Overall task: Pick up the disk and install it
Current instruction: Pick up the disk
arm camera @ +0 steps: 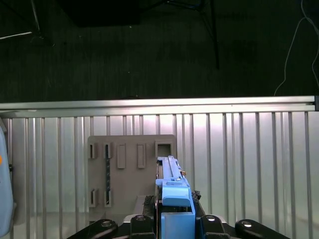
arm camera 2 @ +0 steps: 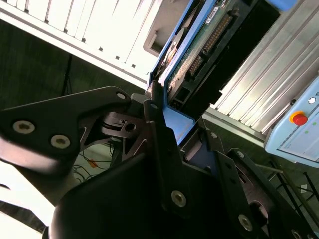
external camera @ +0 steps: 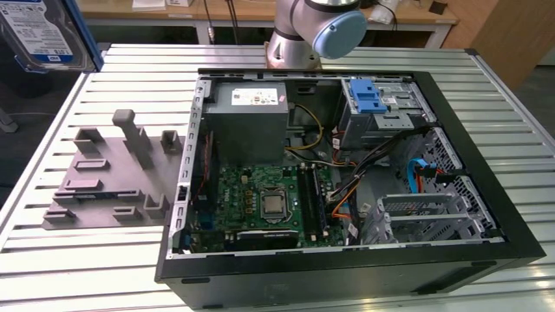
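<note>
At the upper left of the exterior view, the disk (external camera: 39, 32) hangs in the air, label facing the camera, its blue carrier frame along the edge, well apart from everything on the slatted metal table (external camera: 69, 273). Below it, on the exterior view's left, a grey fixture plate (external camera: 104, 188) with upright blocks lies flat on the table. Just beside that, the open computer case (external camera: 485, 162) holds a grey power supply (external camera: 247, 123), a green motherboard (external camera: 269, 201) and, toward the upper right, a silver drive cage (external camera: 381, 110) with a blue latch. In both wrist views the gripper (arm camera: 174, 221) (arm camera 2: 162, 107) has its black jaws closed on the disk's (arm camera: 174, 191) (arm camera 2: 199, 45) blue carrier, high above the fixture plate (arm camera: 124, 169).
</note>
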Tool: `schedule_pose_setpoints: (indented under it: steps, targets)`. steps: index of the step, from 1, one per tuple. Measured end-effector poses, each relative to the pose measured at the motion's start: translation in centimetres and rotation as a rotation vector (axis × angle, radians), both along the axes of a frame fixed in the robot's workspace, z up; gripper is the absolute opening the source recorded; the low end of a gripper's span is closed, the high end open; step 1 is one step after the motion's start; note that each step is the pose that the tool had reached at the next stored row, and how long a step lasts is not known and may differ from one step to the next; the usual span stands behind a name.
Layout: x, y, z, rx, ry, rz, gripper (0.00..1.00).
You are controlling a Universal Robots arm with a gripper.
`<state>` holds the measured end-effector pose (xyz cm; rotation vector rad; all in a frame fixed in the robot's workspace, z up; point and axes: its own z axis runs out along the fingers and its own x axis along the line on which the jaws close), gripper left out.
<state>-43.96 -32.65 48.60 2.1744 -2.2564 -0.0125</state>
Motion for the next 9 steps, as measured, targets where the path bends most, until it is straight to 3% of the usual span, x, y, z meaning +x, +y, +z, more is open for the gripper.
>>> schedule_pose_setpoints:
  steps: [6, 9]
  targets:
    - [0.02, -1.44, 0.00, -0.0001, 0.0000, 0.000, 0.36]
    - [0.02, -1.80, 0.00, 0.0000, 0.0000, 0.000, 0.36]
